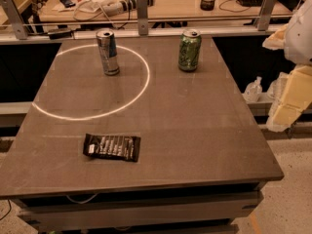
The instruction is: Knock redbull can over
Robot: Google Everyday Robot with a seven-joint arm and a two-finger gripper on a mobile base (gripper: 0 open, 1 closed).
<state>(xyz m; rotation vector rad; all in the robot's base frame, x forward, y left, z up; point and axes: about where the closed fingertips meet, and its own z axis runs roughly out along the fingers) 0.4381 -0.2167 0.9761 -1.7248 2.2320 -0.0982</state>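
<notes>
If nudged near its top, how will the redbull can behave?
The redbull can stands upright, tall and slim on a narrow base, so it probably tips easily. Once down, its round body would likely roll on the smooth table. The claw sits at the picture's right edge, beyond the table, far from the can.

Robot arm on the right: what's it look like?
The arm has a smooth, rounded white shell. The pincer, at the right edge beside the table, is blocky and pale cream-yellow. No cables or markings show.

Dim warm light; ring glare on table point(195, 130); gripper point(286, 104) far right.
</notes>
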